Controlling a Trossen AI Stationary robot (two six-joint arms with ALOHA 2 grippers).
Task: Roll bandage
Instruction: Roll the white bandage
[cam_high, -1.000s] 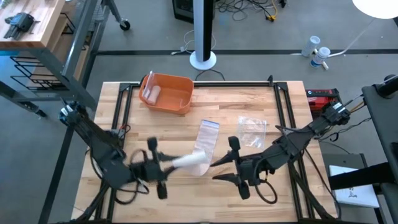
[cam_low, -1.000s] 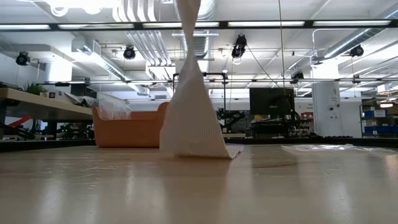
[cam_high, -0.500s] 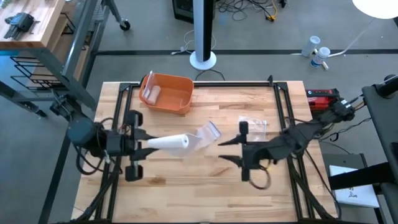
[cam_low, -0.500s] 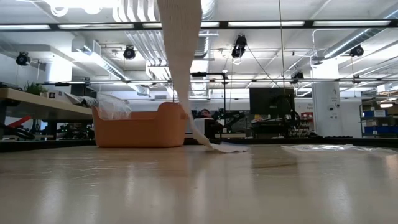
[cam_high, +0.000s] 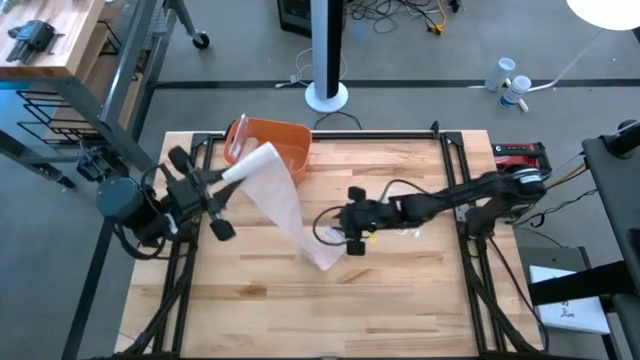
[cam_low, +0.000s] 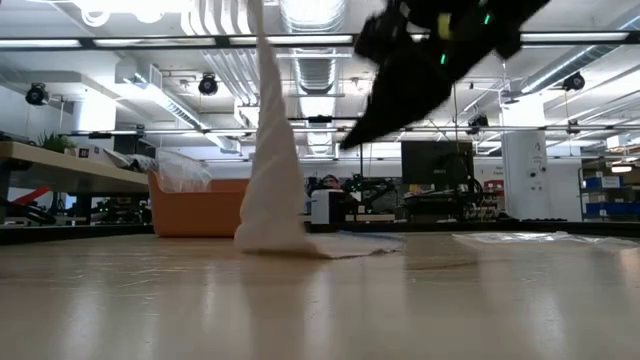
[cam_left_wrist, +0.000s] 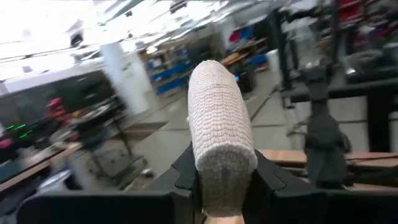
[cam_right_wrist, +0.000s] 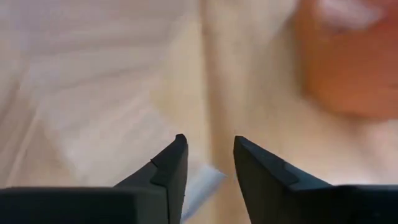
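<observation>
A white bandage roll (cam_high: 255, 160) is held above the table's far left part, next to the orange bin (cam_high: 285, 135); my left gripper (cam_high: 222, 183) is shut on it. Its loose strip (cam_high: 285, 205) slants down from the roll, and the strip's end (cam_low: 345, 245) lies flat on the wood. My right gripper (cam_high: 350, 228) hovers open just to the right of that end, above the table, with nothing between its fingers (cam_right_wrist: 168, 168). In the low view it shows dark and high up (cam_low: 400, 90). My left gripper pinches the roll by the two sides of its near end (cam_left_wrist: 221, 171) between its two fingers (cam_left_wrist: 186, 168). The roll lies along the fingers and sticks out past their tips. It is lifted clear of the table, with the strip hanging from it down to the wood.
The orange bin holds another small roll (cam_high: 243, 150). A clear plastic wrapper (cam_low: 520, 237) lies on the table to the right, partly under my right arm (cam_high: 440, 203). Bare wood lies along the near half of the table (cam_high: 330, 320).
My left gripper has carried the roll up and from the table's middle toward its far left, turning to point at the bin. The strip has paid out longer and its end has shifted on the wood. My right gripper has moved left and toward the far edge, up to the strip's end.
</observation>
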